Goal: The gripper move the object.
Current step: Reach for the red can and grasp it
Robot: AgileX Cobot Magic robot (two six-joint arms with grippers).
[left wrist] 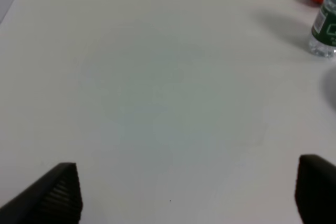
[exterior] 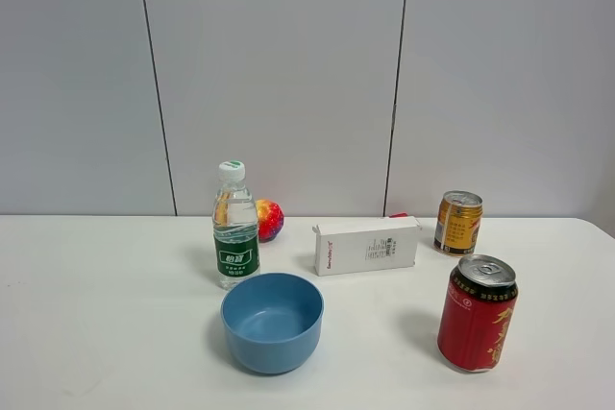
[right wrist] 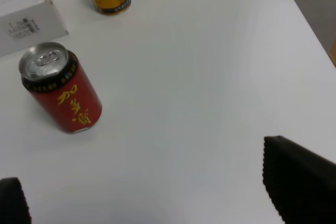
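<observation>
The red can [exterior: 478, 314] with gold-yellow lettering, a black band and a silver lid stands upright on the white table [exterior: 115, 314] at the front right. It also shows in the right wrist view [right wrist: 62, 91]. My right gripper [right wrist: 142, 163] is open and empty, with the can apart from it, ahead and to one side. My left gripper [left wrist: 189, 169] is open and empty over bare table. Neither gripper shows in the exterior high view.
A blue bowl [exterior: 272, 322] sits at the front middle. Behind it stand a water bottle [exterior: 235, 228], a red-yellow fruit [exterior: 269, 220], a white box [exterior: 367, 245] and a shorter gold-orange can [exterior: 458, 223]. The table's right edge [right wrist: 310, 24] is near the can.
</observation>
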